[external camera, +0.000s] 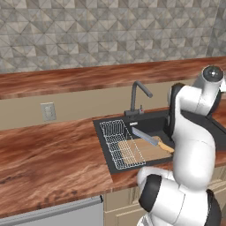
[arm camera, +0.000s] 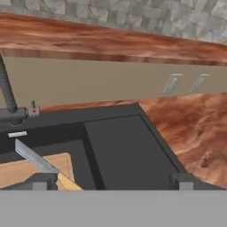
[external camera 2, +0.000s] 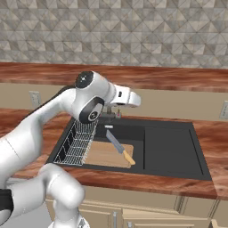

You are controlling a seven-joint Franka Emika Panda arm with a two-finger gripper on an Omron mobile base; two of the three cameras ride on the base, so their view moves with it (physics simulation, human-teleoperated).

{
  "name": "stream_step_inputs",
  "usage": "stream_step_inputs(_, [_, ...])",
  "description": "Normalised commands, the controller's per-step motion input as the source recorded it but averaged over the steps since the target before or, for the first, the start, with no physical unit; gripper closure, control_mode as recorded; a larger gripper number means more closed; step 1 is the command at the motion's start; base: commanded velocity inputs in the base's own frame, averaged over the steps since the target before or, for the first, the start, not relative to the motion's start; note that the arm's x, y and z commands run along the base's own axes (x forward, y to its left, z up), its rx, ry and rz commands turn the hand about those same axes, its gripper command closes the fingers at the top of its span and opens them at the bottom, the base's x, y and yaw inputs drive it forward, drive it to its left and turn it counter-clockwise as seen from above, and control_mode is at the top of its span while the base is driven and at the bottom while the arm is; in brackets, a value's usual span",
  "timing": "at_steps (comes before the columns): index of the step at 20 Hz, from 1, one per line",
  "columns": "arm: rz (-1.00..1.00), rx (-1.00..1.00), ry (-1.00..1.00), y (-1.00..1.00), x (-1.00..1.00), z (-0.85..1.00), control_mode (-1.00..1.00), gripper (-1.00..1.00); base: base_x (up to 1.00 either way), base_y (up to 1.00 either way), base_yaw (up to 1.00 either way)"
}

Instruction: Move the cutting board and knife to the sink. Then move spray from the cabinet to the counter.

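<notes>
The sink is looking dark grey-black. The cutting board is showing light tan wood. The knife is wearing a grey-blue blade and a yellow-orange handle. The counter is shining red-brown with swirly wood lines. The wall tiles are making a grey and beige triangle pattern. The faucet is looking dark grey. The wire rack is looking silvery white. The robot arm is showing white with dark joints.
</notes>
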Motion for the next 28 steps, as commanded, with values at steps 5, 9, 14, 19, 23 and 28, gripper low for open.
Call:
stream_step_inputs(5, [0.0, 0.22, -0.03, 0.37, -0.46, -0.11, -1.0, -1.0, 0.0, 0.0, 0.0])
stream_step_inputs(9, [0.0, 0.0, -0.15, 0.65, -0.58, -0.11, -1.0, -1.0, 0.0, 0.0, 0.0])
stream_step_inputs(14, [0.0, -0.02, -0.03, 0.49, -0.35, 0.0, -1.0, -1.0, 0.0, 0.0, 0.0])
stream_step_inputs(19, [0.03, 0.0, 0.03, 0.14, -0.08, -0.01, -1.0, -1.0, 0.0, 0.0, 0.0])
stream_step_inputs(23, [0.13, 0.09, -0.02, 0.02, -0.23, 0.0, -1.0, -1.0, 0.0, 0.0, 0.0])
stream_step_inputs(28, [0.26, 0.05, -0.28, 0.28, -0.33, 0.0, -1.0, -1.0, 0.0, 0.0, 0.0])
